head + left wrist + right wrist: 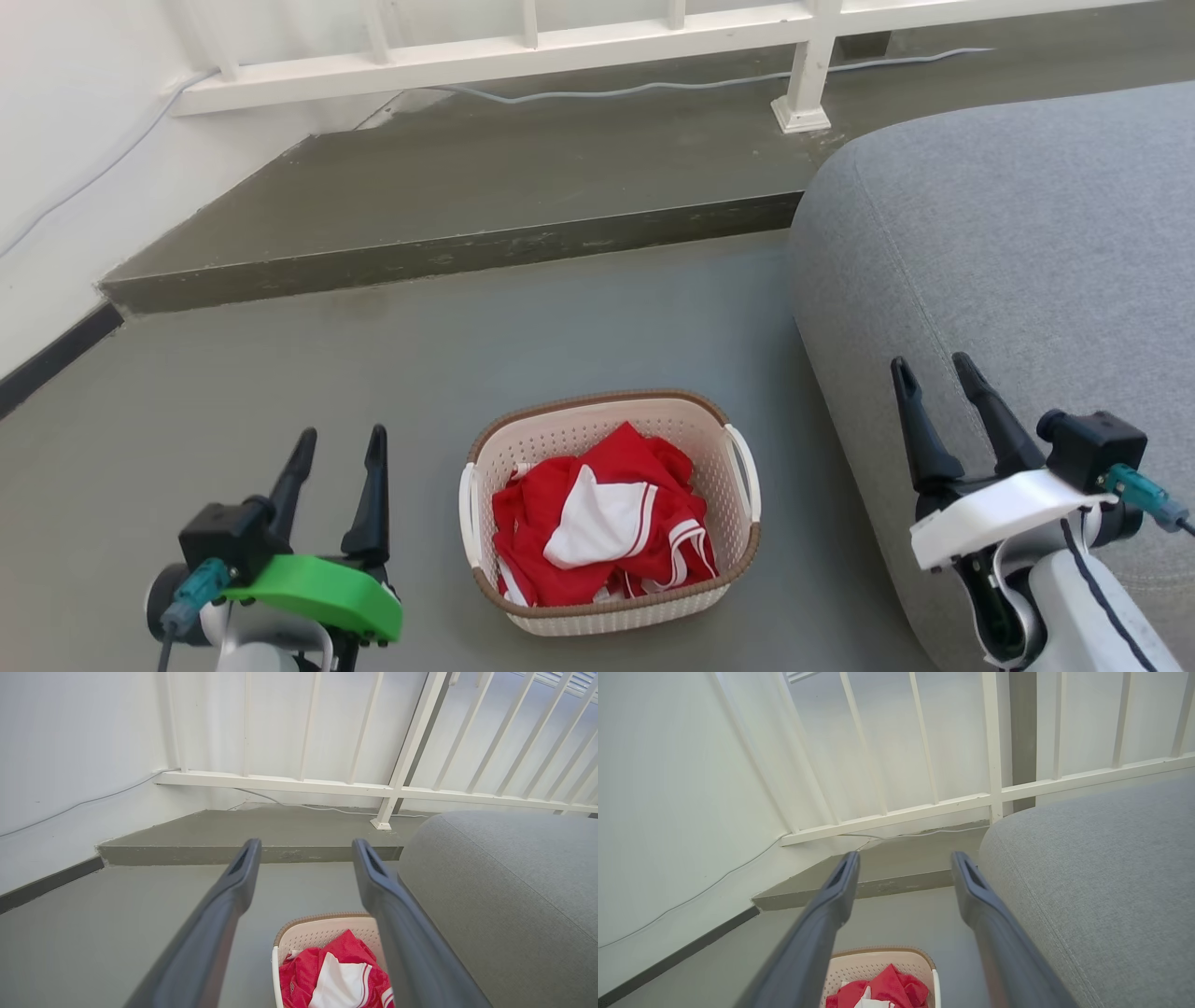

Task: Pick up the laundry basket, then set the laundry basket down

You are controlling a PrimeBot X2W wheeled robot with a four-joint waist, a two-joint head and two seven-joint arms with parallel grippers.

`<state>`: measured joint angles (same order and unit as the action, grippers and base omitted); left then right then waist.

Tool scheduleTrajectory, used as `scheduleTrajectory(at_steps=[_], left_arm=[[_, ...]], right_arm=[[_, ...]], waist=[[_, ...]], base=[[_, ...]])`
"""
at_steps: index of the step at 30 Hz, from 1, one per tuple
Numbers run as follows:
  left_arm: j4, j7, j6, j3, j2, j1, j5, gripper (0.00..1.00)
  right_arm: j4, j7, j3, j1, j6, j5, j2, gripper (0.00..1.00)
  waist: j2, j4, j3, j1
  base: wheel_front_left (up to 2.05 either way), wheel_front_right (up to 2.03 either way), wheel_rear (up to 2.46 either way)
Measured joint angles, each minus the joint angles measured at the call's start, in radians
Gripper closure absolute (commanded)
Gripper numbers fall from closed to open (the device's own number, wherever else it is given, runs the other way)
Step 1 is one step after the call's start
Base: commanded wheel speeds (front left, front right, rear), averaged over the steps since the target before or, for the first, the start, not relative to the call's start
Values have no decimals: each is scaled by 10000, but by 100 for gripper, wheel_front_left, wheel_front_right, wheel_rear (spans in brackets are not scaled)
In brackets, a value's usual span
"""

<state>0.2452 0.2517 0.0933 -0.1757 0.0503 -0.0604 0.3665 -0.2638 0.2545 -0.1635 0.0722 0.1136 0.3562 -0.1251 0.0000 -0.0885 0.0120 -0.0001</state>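
Note:
The laundry basket [717, 467] stands on the grey floor at the lower middle of the head view, cream-white and perforated with a brown rim and white loop handles, holding red and white clothing [597, 523]. My left gripper [341, 446] is open at the lower left, well left of the basket and apart from it. At the lower right my right gripper [934, 373] is open over the edge of the grey sofa. The basket [322, 933] shows between the left fingers [243, 868] in the left wrist view. In the right wrist view the basket [882, 963] lies low between the fingers [843, 877].
A large grey upholstered sofa [1008, 261] fills the right side, close to the basket. A raised concrete step [467, 252] runs across behind, with a white railing [523, 47] and a cable [653, 86] on it. A white wall [56, 168] stands at left.

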Motion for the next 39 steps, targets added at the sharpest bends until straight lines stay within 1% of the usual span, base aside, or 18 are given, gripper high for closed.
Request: scheduleTrajectory(at_steps=[5,9,16,21,39], left_arm=[[493,-44,0,-102,-58,169,2,100],[621,-121,0,-79,-71,251,163,100],[650,-378,0,167,-75,249,1047,100],[654,-575,0,240,-77,248,1862,100],[644,-1269,46,780,-84,234,3906,100]], right_arm=[[-468,-4,-73,-336,-2,0,142,100],[-548,-50,-42,-486,-2,182,232,100],[-546,-305,196,-480,-2,993,259,100],[-545,-474,303,-476,-2,1862,290,100],[-499,-1164,880,-410,0,3983,359,100]], waist=[[0,1,1,0],[0,13,-1,0],[0,92,-10,0],[0,137,-15,0],[0,296,-33,0]], base=[[0,0,0],[0,0,0],[0,0,0],[0,0,0],[0,0,0]])
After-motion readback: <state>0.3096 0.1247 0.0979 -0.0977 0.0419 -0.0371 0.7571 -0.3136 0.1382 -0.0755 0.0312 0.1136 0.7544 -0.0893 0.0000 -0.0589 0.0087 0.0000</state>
